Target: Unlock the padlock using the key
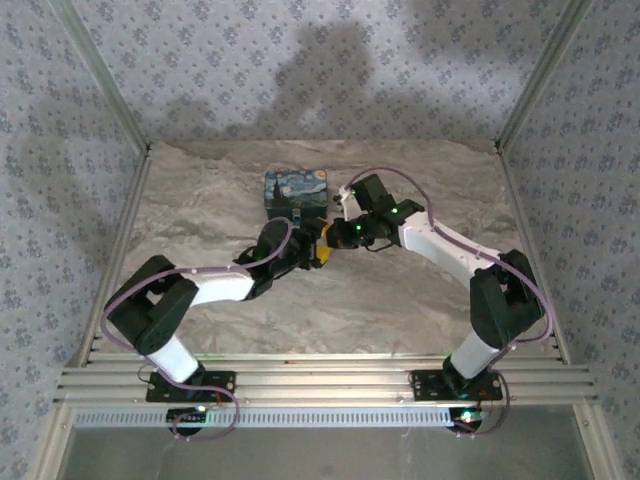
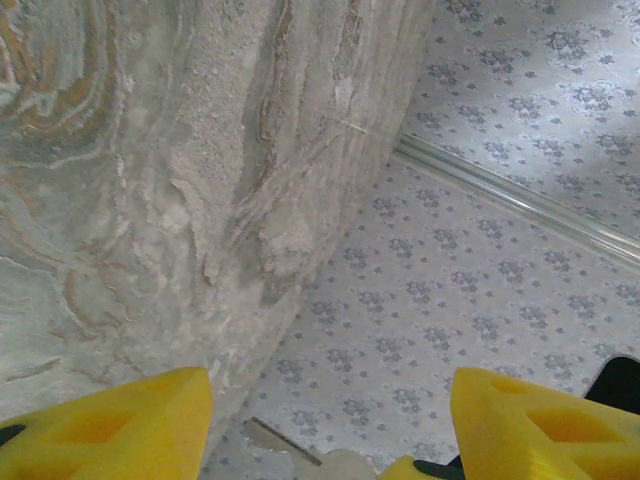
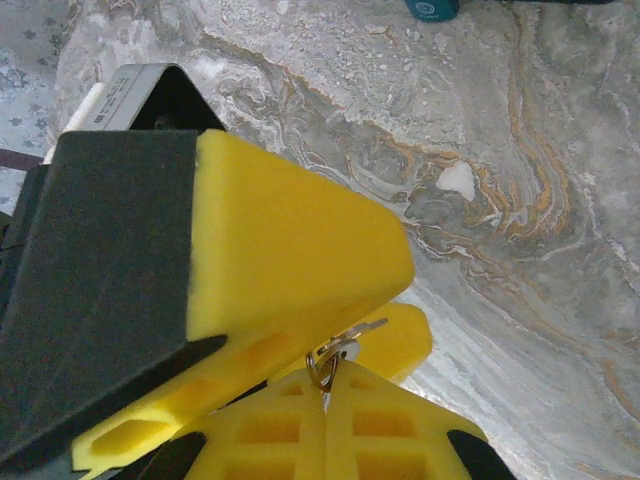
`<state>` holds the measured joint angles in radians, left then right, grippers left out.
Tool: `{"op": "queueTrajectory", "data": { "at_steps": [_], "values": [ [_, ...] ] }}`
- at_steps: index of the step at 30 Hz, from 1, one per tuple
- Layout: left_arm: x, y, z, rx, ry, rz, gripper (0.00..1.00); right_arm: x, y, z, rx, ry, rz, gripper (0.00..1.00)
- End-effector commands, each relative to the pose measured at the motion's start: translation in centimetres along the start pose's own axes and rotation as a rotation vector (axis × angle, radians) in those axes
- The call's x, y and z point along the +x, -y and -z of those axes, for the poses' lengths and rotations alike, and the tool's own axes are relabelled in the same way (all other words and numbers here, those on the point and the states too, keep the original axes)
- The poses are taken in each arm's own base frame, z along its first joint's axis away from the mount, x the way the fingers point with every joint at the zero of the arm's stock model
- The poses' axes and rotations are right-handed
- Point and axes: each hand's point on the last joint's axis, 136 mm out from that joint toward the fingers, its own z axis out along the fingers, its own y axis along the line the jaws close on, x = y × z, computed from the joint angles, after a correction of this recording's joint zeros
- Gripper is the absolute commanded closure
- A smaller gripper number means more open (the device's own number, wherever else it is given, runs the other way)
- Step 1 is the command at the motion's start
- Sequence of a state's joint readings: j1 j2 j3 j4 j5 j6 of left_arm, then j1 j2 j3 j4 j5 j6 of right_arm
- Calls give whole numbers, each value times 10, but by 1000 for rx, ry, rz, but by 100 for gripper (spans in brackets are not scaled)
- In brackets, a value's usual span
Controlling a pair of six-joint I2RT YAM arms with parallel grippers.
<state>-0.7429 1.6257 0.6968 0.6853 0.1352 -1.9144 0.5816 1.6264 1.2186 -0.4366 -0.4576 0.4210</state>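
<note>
The blue box (image 1: 296,192) with its swirly print sits on the marbled table, just behind where the two arms meet. My right gripper (image 1: 338,236) (image 3: 328,385) is shut on the key (image 3: 362,331) at its ring end, and the blade pokes out past the fingertips. My left gripper (image 1: 322,248) (image 2: 328,420) is open, and its yellow fingers (image 3: 290,240) stand on either side of the key without touching it. In the left wrist view the key blade (image 2: 280,442) lies low between the wide-apart fingers. Both grippers are a little to the front right of the box.
The marbled table top (image 1: 400,300) is boxed in by patterned walls (image 1: 300,70) and aluminium posts (image 1: 110,100). The rail bearing the arm bases (image 1: 320,385) runs along the near edge. The left wrist view has the table's edge (image 2: 330,270) with the wall beyond.
</note>
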Motion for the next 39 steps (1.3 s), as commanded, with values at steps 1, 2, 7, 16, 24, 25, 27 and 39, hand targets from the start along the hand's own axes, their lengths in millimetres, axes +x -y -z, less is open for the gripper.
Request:
{"op": "queueTrajectory", "data": {
  "at_steps": [1,2,7,16,24,25,27,39],
  "values": [
    [10,8,-2,63,-54,47,38,0,-14,7,-44,22,5,100],
    [10,7,-3,66,-57,49,41,-1,-16,8,-49,28,10,100],
    [7,3,-7,64,-69,35,58,13,-9,7,-37,6,13,100],
    [3,6,-9,60,-90,-74,98,26,-10,14,-39,-31,89,100],
    [9,15,-6,31,-134,-323,100,29,-6,29,0,-24,157,94],
    [10,18,-4,35,-140,-372,100,29,-7,33,-1,-18,166,88],
    [10,20,0,31,-154,-461,100,27,-10,43,-5,2,178,74],
    [44,62,33,32,-387,-1115,100,7,1,124,-62,226,1,55]
  ]
}}
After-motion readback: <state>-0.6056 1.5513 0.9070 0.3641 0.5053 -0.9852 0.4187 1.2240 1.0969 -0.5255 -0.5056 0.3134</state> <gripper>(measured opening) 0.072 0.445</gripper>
